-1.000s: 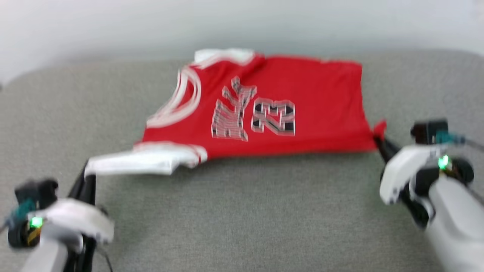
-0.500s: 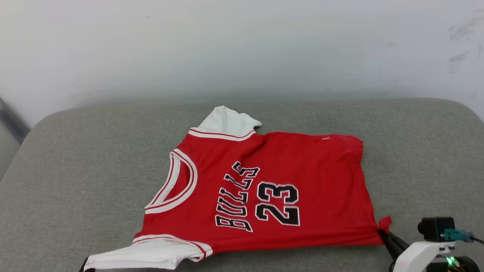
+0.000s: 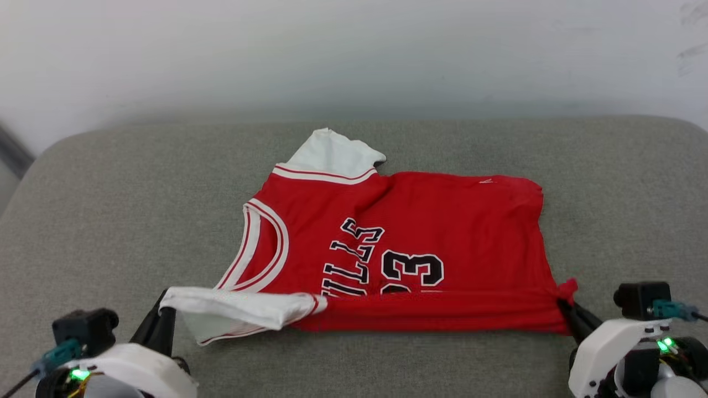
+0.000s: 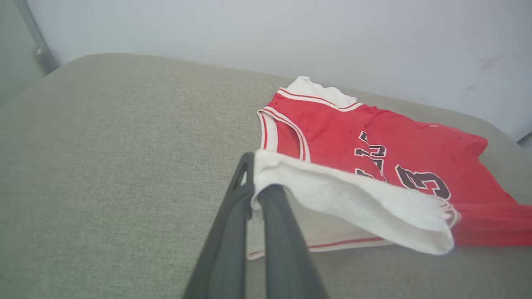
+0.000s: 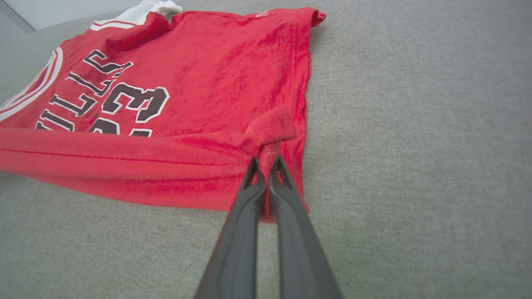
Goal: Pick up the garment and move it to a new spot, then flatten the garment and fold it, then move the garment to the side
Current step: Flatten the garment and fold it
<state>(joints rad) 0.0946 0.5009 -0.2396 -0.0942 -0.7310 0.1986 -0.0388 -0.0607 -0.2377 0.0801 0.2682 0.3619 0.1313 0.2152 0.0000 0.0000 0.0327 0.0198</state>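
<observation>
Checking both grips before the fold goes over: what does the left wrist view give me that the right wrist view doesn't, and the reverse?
Left wrist view: the left gripper, jaws shut on the near white sleeve at its outer end.
Right wrist view: the right gripper, jaws shut on the bunched red hem corner.
Both: the garment front with black lettering and a 3, its near edge rolled over, lying on the grey cushion.
</observation>
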